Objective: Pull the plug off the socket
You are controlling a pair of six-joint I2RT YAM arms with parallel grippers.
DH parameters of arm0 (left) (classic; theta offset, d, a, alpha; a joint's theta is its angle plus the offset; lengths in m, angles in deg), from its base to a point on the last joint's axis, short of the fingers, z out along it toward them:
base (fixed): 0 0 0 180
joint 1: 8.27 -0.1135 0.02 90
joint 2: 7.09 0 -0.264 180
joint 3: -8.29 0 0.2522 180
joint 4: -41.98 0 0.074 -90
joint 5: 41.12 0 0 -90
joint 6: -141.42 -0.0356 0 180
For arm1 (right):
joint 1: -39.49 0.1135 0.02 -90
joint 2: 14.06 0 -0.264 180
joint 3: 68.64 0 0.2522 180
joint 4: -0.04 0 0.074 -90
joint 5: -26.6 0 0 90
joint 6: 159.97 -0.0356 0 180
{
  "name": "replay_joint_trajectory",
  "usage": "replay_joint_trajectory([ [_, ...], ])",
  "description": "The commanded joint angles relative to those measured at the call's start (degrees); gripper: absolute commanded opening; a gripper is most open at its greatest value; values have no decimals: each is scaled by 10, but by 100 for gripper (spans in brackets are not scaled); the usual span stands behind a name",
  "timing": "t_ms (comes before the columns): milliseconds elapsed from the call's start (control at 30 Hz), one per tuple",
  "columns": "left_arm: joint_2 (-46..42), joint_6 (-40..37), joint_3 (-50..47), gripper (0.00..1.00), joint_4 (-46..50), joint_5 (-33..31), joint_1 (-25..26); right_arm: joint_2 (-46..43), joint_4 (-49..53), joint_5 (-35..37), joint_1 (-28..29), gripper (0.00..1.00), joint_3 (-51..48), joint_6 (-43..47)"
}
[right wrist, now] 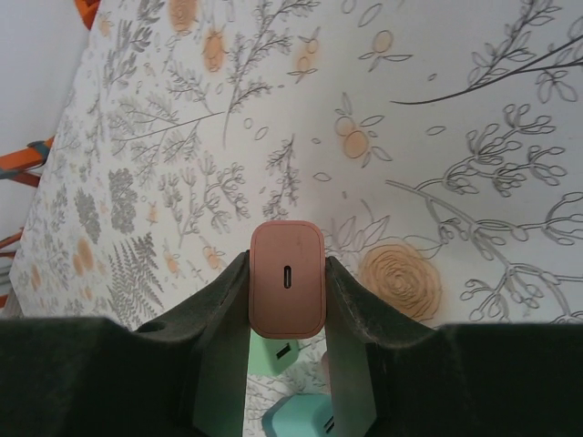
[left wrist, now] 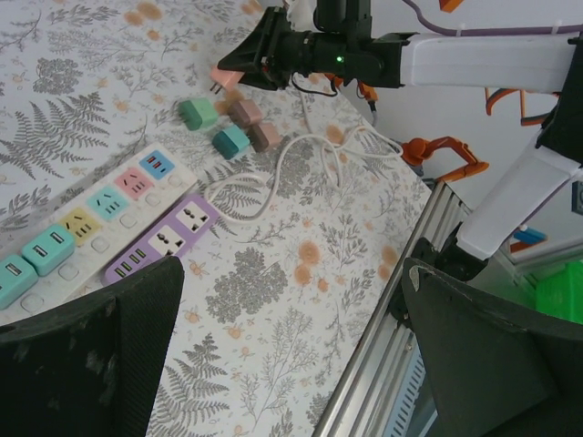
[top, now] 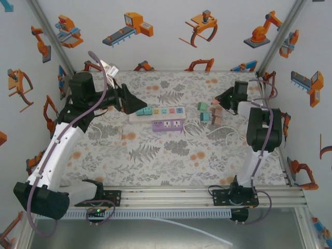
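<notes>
r jaws clamp a pink plug (right wrist: 287, 296), well clear of the white strip (top: 158, 112), over loose plugs (top: 210, 112) on the counter (top: 155, 155). l jaws wide by strip; teal plug (left wrist: 47, 248) looks seated, so more to pull.

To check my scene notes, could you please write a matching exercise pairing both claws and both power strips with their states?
Things:
1 left claw
2 right claw
3 white power strip
4 purple power strip

States:
A shut on pink plug
B teal plugs at one end
C open
D no plugs in it

Pairs: 1-C; 2-A; 3-B; 4-D
</notes>
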Motion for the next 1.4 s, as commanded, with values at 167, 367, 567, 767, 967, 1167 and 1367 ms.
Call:
replay_joint_trajectory([
  [167, -6, -13, -6, 97, 0, 18, 6, 25, -10, -27, -6, 33, 8, 23],
  [367, -10, -18, -12, 97, 7, 20, 6, 32, 11, -23, -6, 46, 14, 45],
  [567, -12, -22, -11, 97, 12, 15, 6, 13, 38, -1, -7, 50, 16, 65],
  [767, -11, -21, -10, 97, 12, 13, 6, -23, 74, 28, -9, 56, 26, 88],
  [967, -17, -16, -12, 97, 26, -24, 6, -82, 78, 27, -9, 57, 32, 112],
  [1167, -13, -3, 4, 97, 91, -187, 4, -169, 35, 10, 9, 57, 19, 148],
  [1367, -8, 31, -16, 97, 80, -255, -4, -245, 19, 6, 86, 57, 14, 351],
])
